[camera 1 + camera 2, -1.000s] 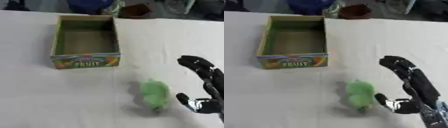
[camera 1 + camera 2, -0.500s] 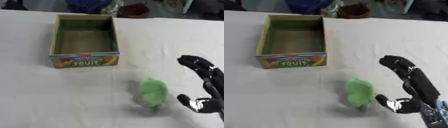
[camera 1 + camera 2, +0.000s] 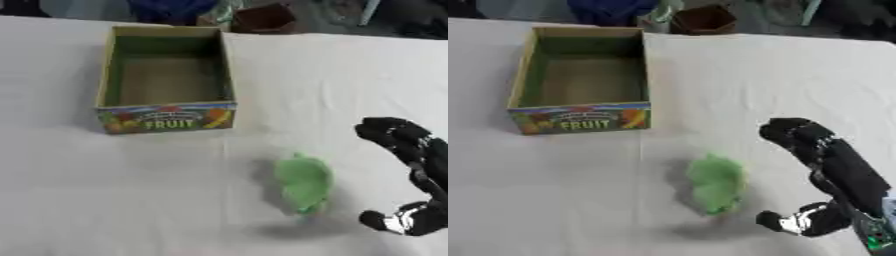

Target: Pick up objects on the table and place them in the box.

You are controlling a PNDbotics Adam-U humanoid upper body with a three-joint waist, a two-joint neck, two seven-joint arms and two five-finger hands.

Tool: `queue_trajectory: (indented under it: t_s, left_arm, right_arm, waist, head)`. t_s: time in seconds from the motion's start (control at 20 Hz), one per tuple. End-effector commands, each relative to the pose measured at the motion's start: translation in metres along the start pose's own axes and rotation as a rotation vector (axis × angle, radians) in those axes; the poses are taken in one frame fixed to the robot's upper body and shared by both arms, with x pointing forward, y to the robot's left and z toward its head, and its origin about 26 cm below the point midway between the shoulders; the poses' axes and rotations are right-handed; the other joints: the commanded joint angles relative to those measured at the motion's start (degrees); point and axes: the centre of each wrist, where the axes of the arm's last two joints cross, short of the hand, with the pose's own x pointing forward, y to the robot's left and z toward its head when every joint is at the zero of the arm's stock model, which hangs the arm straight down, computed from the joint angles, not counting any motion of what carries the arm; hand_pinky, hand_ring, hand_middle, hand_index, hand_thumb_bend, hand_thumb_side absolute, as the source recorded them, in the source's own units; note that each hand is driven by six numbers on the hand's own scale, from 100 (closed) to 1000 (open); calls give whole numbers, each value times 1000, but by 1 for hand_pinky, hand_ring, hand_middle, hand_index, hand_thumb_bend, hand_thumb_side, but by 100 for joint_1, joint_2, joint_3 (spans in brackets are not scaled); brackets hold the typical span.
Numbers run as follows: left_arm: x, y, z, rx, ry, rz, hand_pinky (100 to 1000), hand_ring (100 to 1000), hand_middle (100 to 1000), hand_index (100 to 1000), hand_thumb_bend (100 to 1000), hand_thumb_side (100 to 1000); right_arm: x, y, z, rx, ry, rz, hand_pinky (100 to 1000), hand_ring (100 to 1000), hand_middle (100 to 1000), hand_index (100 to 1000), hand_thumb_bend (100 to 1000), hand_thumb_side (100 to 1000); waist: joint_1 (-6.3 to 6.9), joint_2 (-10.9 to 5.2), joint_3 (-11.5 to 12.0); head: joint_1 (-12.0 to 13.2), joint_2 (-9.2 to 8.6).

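A light green, lumpy object [image 3: 304, 183] lies on the white table below and right of the box. The cardboard box [image 3: 166, 118] has a green inside, shows "FRUIT" on its front wall and holds nothing I can see. My right hand [image 3: 833, 175] is just right of the green object, black, with fingers curved over at the top and thumb [image 3: 785, 223] low, spread wide apart. A small gap separates the hand from the object, and the hand holds nothing. My left hand shows in neither view.
The white tablecloth [image 3: 105, 200] covers the whole table. Beyond the far edge stand a dark red pot [image 3: 262, 17] and blue fabric [image 3: 171, 7].
The whole picture has shifted a little, so the camera moved. The right hand stays beside the green object, and nothing was taken hold of.
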Motion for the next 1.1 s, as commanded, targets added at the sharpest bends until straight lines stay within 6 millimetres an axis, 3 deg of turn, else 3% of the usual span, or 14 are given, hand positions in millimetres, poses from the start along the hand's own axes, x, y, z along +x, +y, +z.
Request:
queue_trajectory:
  t_s: [0.05, 0.45, 1.1]
  left_arm:
    - [8, 2, -7, -19, -32, -18, 434, 409, 454, 566, 100, 745]
    - [7, 1, -7, -24, -31, -15, 434, 408, 454, 565, 100, 746]
    - [7, -1, -7, -33, -29, -11, 434, 408, 454, 565, 100, 747]
  right_arm:
    - [-4, -12, -4, 62, -31, 80, 812, 854, 809, 930, 779, 1000]
    - [-5, -15, -11, 153, -40, 98, 819, 860, 812, 937, 806, 992]
    - [-13, -30, -33, 256, -114, 66, 816, 866, 806, 943, 748, 888]
  waist:
    - [8, -58, 4]
    - [-12, -33, 55]
    - [-46, -6, 142]
  head:
    - [-22, -14]
    - [-45, -62]
    - [-118, -136]
